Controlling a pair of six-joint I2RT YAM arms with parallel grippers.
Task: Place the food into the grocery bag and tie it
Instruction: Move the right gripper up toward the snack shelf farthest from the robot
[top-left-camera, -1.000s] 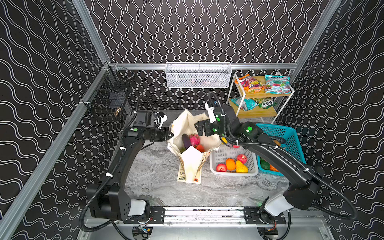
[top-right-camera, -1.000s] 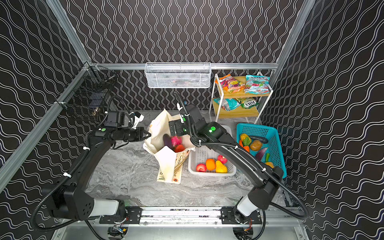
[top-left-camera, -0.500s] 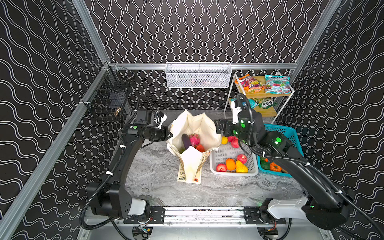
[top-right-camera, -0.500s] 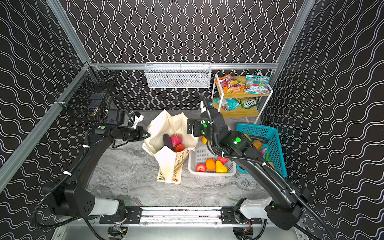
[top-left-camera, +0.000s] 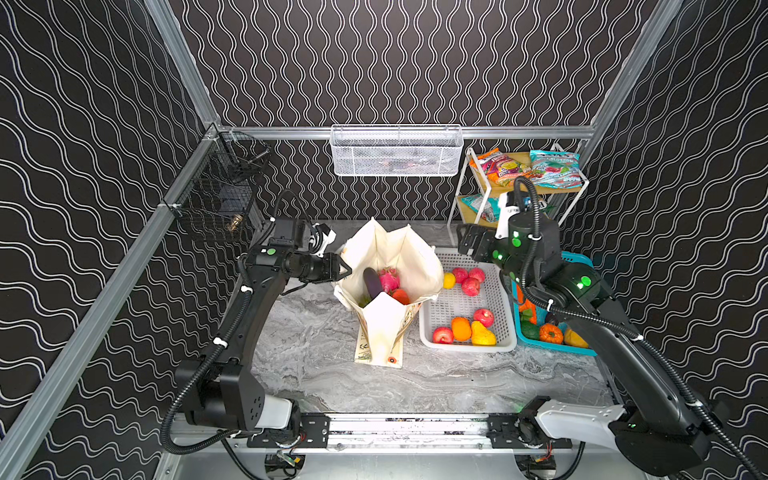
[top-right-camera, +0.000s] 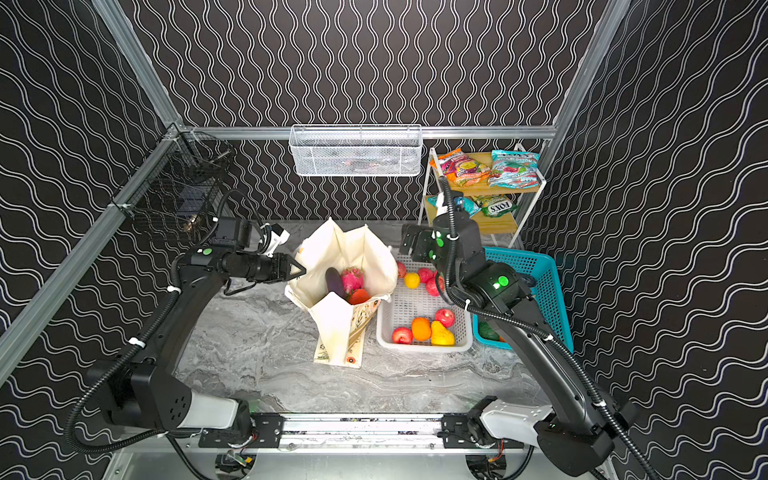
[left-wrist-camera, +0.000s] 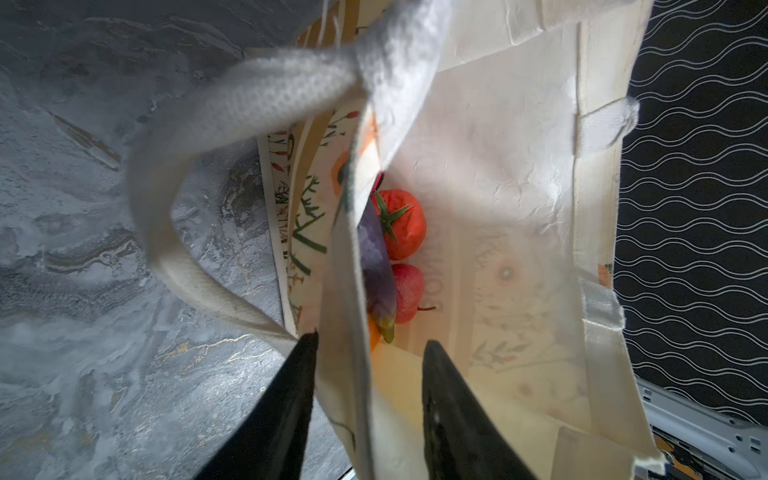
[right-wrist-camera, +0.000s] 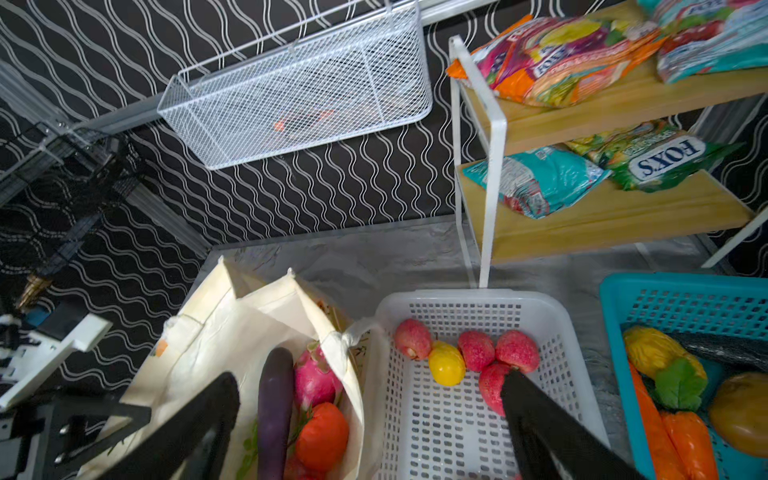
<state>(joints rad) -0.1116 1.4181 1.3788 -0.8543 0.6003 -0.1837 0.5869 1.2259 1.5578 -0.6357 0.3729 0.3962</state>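
My left jaws stand partly open astride the left wall of the grocery bag (top-left-camera: 395, 253). One side is outside the cloth and the other inside. In the left wrist view a gap shows between the inner side and the fabric, so I pinch nothing. The bag stands open-mouthed on the worktop (top-left-camera: 316, 332), just beside the white basket (top-left-camera: 465, 348). Inside it lie a dragon fruit (top-left-camera: 388, 279), a purple eggplant (top-left-camera: 372, 283) and a red tomato (left-wrist-camera: 401, 224). A white handle (left-wrist-camera: 249, 95) loops out over the marble. My right jaws are spread wide and empty, hanging above the far end of the white basket, near the bag's right rim. An orange (top-left-camera: 461, 328) sits in that basket among red fruits (top-left-camera: 470, 286) and a yellow pear (top-left-camera: 482, 334). A teal snack packet (right-wrist-camera: 540, 183) lies on the shelf (right-wrist-camera: 602, 224) behind.
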